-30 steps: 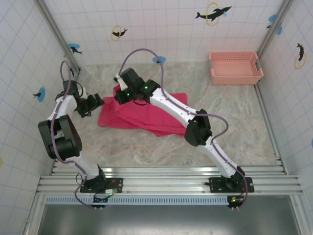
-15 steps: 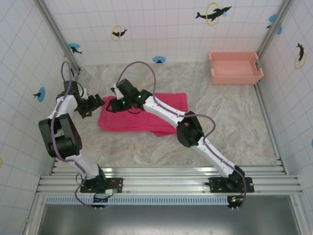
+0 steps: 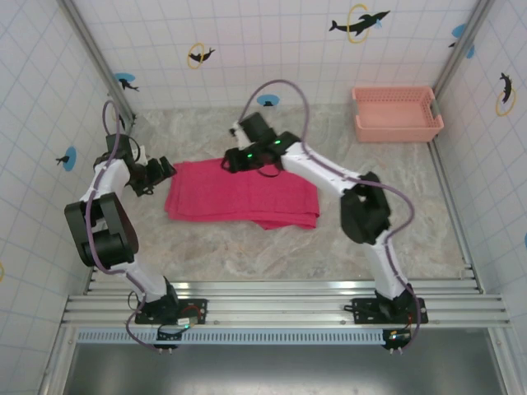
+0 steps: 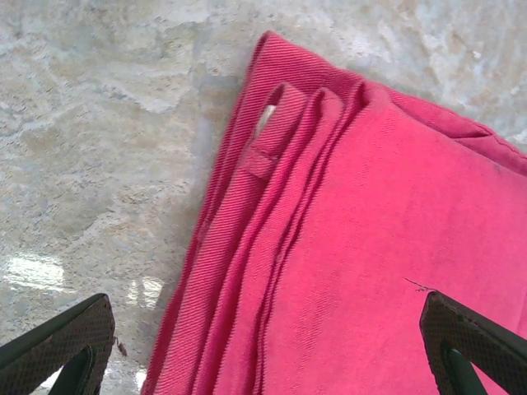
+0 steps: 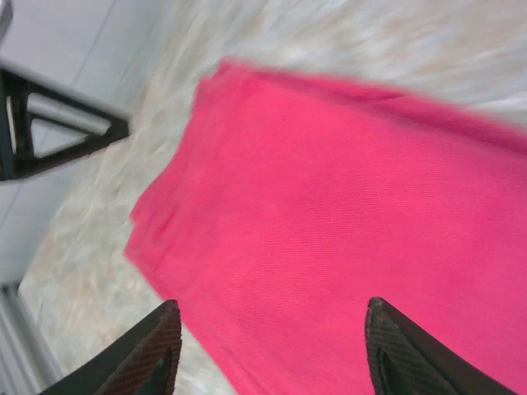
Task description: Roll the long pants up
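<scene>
- Now that the right gripper (image 3: 233, 162) has swung clear, the long pants (image 3: 243, 195) lie uncovered as one flat folded band. They sit below it and just to its near side, reaching leftward to the left gripper (image 3: 162, 170). No turn of a roll shows yet, so I judge the folding done and the rolling not begun.
- Their long axis runs side to side across the table (from the left gripper, past the right one and beyond), with a short end at each side.
- The right gripper, nearly closed a second ago over the band's left part, now hovers at its far edge with fingers well apart and nothing between them.
- The left gripper stands spread wide and empty at the left short end.
- What looks like a belt loop (image 4: 262, 156) suggests that end is the waist.
</scene>
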Robot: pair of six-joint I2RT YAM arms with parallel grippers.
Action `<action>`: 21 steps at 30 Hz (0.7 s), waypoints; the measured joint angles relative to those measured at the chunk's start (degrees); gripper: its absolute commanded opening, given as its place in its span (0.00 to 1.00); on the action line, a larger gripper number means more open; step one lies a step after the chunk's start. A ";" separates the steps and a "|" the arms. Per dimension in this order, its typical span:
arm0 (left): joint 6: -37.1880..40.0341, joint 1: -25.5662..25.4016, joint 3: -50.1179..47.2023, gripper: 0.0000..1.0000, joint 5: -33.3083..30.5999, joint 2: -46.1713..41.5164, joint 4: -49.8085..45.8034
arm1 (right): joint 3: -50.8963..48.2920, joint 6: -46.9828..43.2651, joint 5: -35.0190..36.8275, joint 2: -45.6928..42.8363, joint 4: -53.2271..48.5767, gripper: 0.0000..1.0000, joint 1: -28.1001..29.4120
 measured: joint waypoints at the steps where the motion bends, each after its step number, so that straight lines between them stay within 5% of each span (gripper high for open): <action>1: 0.24 -1.05 0.00 0.98 -0.04 -0.44 0.04 | -4.61 -0.48 0.63 -4.70 0.81 0.63 -2.47; 8: 1.03 -13.97 0.13 0.97 0.39 -0.39 0.55 | -28.00 -3.93 5.60 -25.75 1.27 0.65 -16.68; 21: -9.11 -20.55 -7.08 0.98 6.40 6.12 11.21 | -39.19 -9.51 3.41 -15.19 -1.18 0.61 -24.28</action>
